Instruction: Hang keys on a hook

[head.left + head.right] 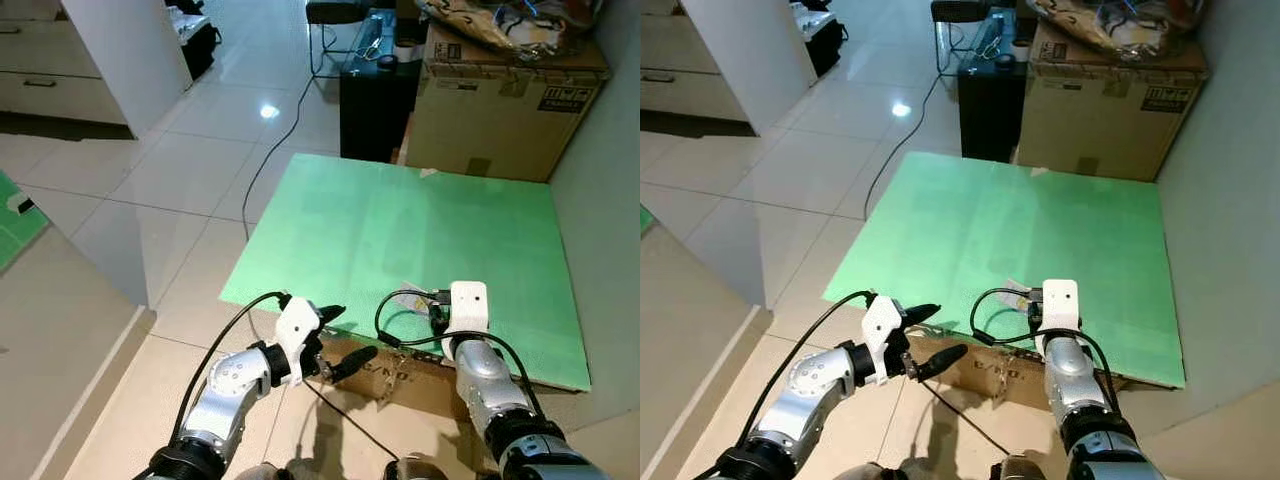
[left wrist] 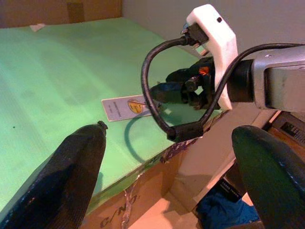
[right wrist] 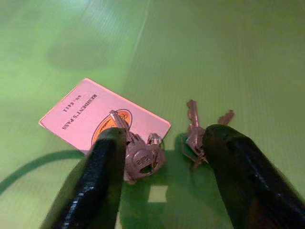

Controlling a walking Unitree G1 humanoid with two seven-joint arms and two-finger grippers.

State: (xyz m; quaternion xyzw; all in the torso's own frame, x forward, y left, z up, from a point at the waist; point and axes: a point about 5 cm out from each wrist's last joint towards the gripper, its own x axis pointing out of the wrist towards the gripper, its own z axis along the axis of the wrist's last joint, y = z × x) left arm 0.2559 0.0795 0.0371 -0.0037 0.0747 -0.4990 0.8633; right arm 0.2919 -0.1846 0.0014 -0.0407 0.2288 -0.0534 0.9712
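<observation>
Black fingers (image 3: 107,181) of the right gripper (image 3: 162,176) stand apart over the keys (image 3: 143,155), one finger on each side of the bunch, low above it; whether they touch it I cannot tell. Those keys lie flat on a green board (image 1: 400,230) on a cardboard box, near the board's front edge. Part of the bunch rests on a pink pass card (image 3: 95,117) with an orange oval mark; two more keys (image 3: 195,126) lie just beside, fanned out on the green.

From the head views, the right gripper (image 1: 437,312) points down at the board's near edge, a black cable (image 1: 385,320) looping from its white wrist mount. Left of it, the left gripper (image 1: 338,340) hangs off the board's edge with its fingers (image 2: 76,167) spread wide and nothing between them. Brown cardboard (image 1: 385,372) shows under the board's front edge. Beyond the board's far edge stand a cardboard box (image 1: 500,105) and a black cabinet (image 1: 372,105) on the tiled floor (image 1: 180,160).
</observation>
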